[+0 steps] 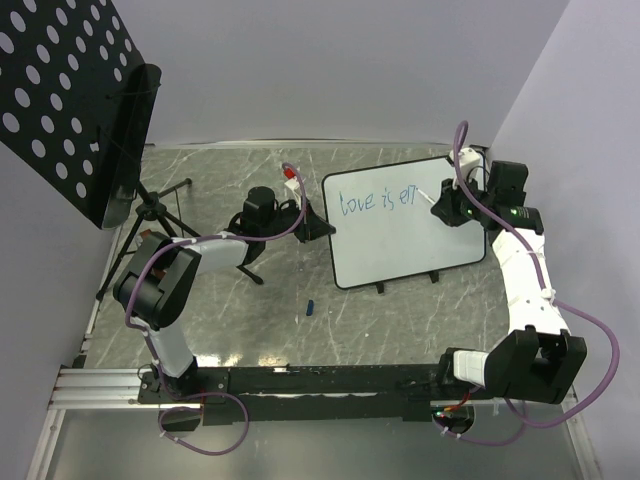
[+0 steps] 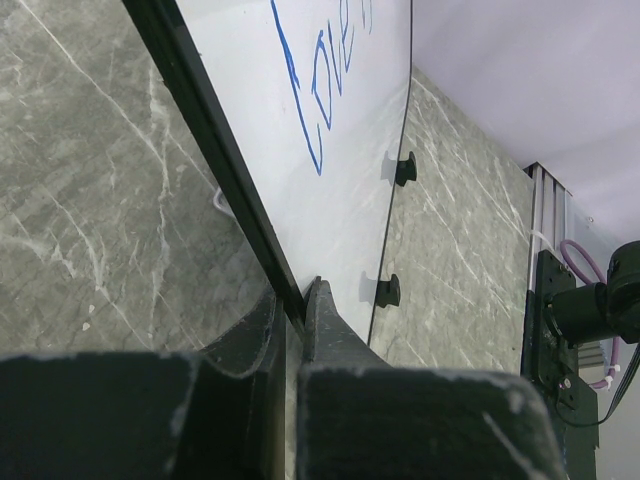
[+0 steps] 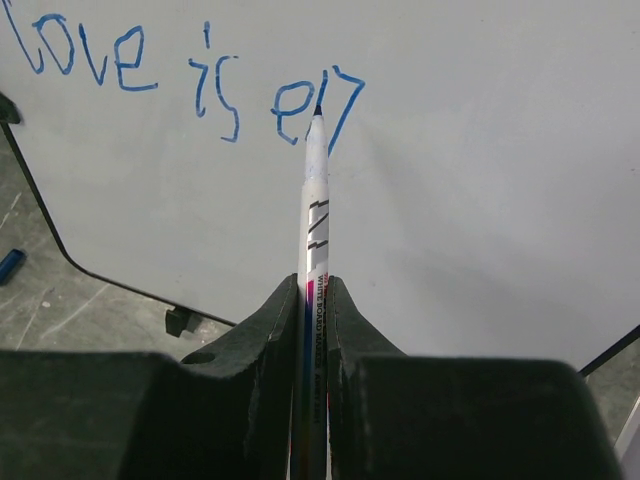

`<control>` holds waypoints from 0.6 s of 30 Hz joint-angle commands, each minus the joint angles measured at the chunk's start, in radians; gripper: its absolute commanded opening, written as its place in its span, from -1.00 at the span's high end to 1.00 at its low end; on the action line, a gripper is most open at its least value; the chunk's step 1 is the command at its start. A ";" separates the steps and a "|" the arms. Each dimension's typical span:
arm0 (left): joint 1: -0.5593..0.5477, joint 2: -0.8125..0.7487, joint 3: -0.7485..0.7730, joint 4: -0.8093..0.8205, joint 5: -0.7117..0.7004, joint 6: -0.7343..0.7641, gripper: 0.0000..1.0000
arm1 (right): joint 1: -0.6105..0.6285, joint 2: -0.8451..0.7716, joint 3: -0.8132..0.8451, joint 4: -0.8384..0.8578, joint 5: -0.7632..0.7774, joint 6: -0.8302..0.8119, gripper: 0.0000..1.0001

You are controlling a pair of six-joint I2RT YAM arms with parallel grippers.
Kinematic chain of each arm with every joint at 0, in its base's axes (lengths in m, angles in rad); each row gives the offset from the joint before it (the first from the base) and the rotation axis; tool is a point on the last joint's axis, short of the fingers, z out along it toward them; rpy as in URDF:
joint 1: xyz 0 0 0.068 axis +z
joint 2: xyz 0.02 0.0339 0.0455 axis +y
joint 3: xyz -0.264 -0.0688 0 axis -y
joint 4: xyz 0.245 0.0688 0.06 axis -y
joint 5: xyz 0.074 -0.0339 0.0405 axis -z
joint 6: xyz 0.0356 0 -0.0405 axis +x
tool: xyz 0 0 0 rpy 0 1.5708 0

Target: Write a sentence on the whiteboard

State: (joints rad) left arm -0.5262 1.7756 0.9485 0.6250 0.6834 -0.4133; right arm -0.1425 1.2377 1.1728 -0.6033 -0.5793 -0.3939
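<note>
**Both arms at the whiteboard [image 1: 400, 245], writing unfinished.**
My left arm reached across, left gripper [image 2: 296, 300] pinched shut on the board's left rim; my right arm bent inward, right gripper [image 3: 313, 285] clamped on a marker [image 3: 316, 190], its tip at the sentence [image 3: 207, 80], reading "love is en" along the top.

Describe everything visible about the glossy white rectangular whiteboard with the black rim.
The whiteboard is a glossy white rectangle with a thin black rim, rounded corners and two small black feet on its near edge. It sits skewed on the grey marbled table. Blue handwriting reads "love is en". The left gripper clamps its rim; the right gripper's white marker is held just off its surface.
</note>
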 commanded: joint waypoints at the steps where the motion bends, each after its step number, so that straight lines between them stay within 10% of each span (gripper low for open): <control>1: -0.015 0.002 -0.005 -0.019 -0.010 0.146 0.98 | -0.017 0.003 0.025 0.046 -0.027 0.001 1.00; 18: -0.015 0.001 -0.007 -0.021 -0.013 0.149 0.98 | -0.052 0.003 0.008 0.094 -0.044 0.001 1.00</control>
State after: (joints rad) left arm -0.5266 1.7756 0.9485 0.6247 0.6834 -0.4129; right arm -0.1833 1.2423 1.1721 -0.5713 -0.6003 -0.3904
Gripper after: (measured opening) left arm 0.054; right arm 0.186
